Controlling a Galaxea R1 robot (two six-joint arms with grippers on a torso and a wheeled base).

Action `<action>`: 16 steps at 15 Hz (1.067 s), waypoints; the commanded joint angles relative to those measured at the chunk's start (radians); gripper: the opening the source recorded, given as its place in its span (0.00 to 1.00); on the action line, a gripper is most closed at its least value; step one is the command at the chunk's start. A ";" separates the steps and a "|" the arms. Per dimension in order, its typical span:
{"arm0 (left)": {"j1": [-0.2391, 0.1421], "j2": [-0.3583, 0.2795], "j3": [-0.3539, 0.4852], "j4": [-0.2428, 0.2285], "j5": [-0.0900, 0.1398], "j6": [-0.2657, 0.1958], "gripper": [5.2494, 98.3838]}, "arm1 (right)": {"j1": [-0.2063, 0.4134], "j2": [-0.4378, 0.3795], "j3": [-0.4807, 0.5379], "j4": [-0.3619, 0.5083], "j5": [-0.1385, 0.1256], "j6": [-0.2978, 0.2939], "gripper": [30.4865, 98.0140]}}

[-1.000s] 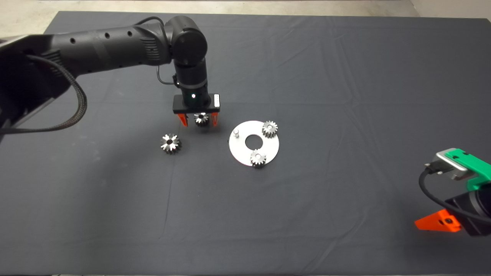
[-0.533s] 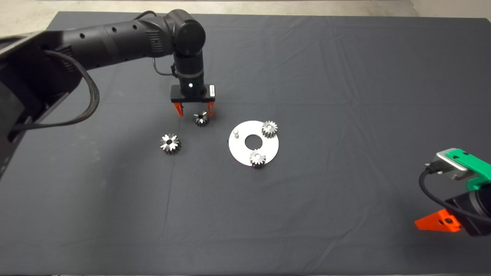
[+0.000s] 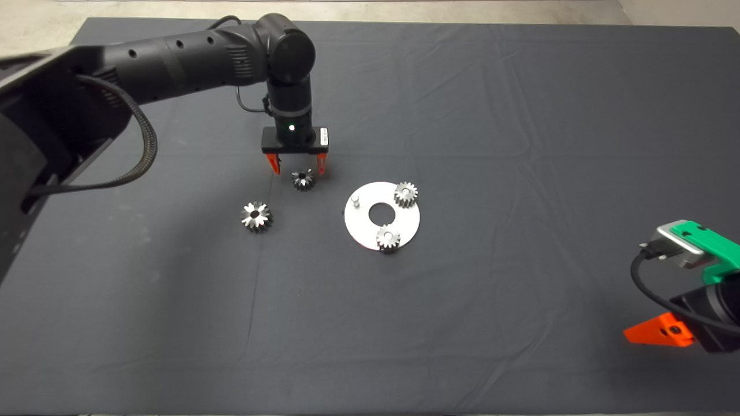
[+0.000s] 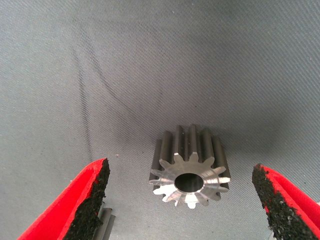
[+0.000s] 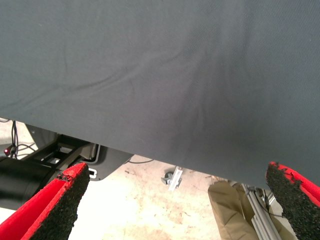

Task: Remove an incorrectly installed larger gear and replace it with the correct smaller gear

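Mat [image 3: 520, 115]: dark cloth, spread over the table.
Left gripper [image 3: 296, 167]: held spread above the smaller gear, nothing pinched.
Right gripper [image 5: 175, 200]: parked at the mat's lower right edge, fingers spread.
Plate [image 3: 361, 228]: round, silver, two small gears seated on it.
Larger gear [image 3: 256, 216]: laid on the mat, left of the plate.
Smaller gear [image 4: 190, 172]: rested on the mat between the spread pads, untouched.

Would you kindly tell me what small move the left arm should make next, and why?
Probably lower the left tool and close it on the smaller gear. Its fingers stand open either side of that gear, which lies on the mat apart from both pads, and one pin on the plate stands bare.
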 commanded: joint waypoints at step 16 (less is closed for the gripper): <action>-0.018 -0.008 0.026 0.000 0.029 -0.034 0.70 | 0.095 -0.002 -0.004 0.069 -0.092 0.004 0.93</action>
